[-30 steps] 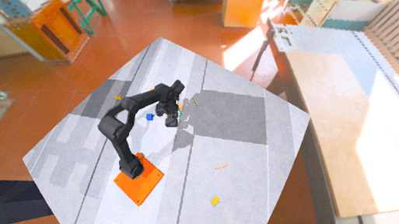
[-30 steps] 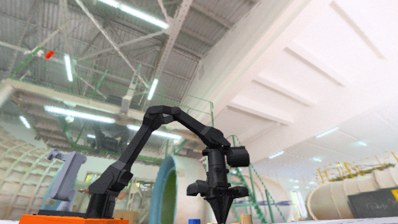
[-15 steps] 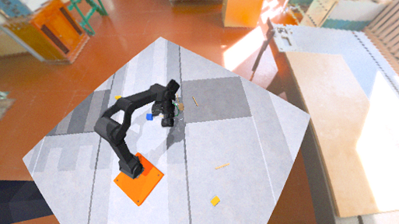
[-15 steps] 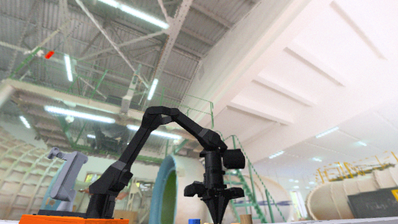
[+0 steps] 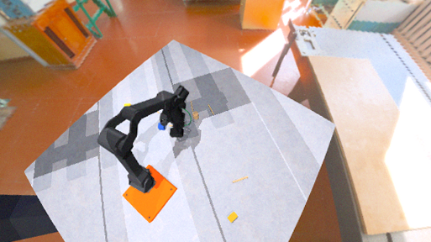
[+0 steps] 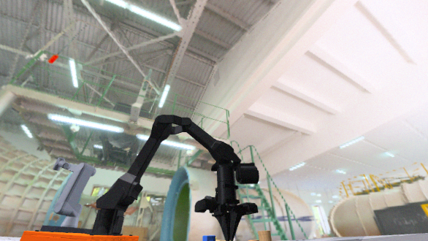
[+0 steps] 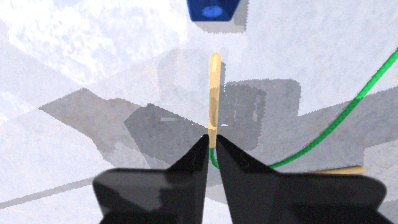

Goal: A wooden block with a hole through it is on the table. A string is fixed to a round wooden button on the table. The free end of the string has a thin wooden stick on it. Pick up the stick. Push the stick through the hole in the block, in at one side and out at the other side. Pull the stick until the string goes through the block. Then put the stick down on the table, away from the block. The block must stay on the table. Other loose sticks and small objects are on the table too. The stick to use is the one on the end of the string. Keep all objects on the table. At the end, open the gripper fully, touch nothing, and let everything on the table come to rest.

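Observation:
My gripper [image 7: 212, 138] [image 6: 228, 239] points down and is shut on the string end of the thin wooden stick [image 7: 214, 95]. The green string [image 7: 345, 112] [image 5: 190, 116] runs from the fingers to the right in the wrist view. The stick's free tip points at a blue block [image 7: 212, 10] [image 5: 161, 126] [image 6: 209, 238], with a gap between them. The block's near face has a lighter blue round patch; whether this is the hole's mouth I cannot tell. The round button is not clearly seen, and the arm hides part of the table.
A tan wooden cylinder [image 5: 195, 115] [image 6: 264, 236] stands near the string. Loose sticks [image 5: 210, 109] [image 5: 240, 179] [image 7: 345, 171] lie on the table. A yellow piece [image 5: 232, 217] lies near the front, another yellow piece [image 5: 127, 105] beyond the arm. The arm's orange base [image 5: 149, 204] is at the front.

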Robot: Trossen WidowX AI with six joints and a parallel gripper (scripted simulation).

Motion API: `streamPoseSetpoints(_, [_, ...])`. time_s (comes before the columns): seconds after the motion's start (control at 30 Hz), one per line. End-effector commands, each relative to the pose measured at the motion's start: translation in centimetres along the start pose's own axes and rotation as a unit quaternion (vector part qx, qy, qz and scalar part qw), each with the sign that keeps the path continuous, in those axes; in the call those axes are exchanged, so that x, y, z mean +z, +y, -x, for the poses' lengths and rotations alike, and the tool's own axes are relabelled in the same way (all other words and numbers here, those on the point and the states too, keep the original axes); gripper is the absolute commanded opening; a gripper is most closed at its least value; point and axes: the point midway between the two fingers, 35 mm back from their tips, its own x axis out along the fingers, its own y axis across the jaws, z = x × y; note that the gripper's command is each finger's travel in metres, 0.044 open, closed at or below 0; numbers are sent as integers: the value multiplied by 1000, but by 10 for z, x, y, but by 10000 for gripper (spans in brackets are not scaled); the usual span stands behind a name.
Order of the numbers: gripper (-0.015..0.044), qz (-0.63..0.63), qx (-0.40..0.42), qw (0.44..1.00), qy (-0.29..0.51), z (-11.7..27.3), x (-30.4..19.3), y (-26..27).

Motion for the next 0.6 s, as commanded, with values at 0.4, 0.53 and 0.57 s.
streamPoseSetpoints(0.4, [0,-2,0,1000,4,0,21,3])
streamPoseSetpoints(0.53, [0,-2,0,1000,4,0,25,4])
streamPoseSetpoints(0.57, [0,-2,0,1000,5,0,26,4])
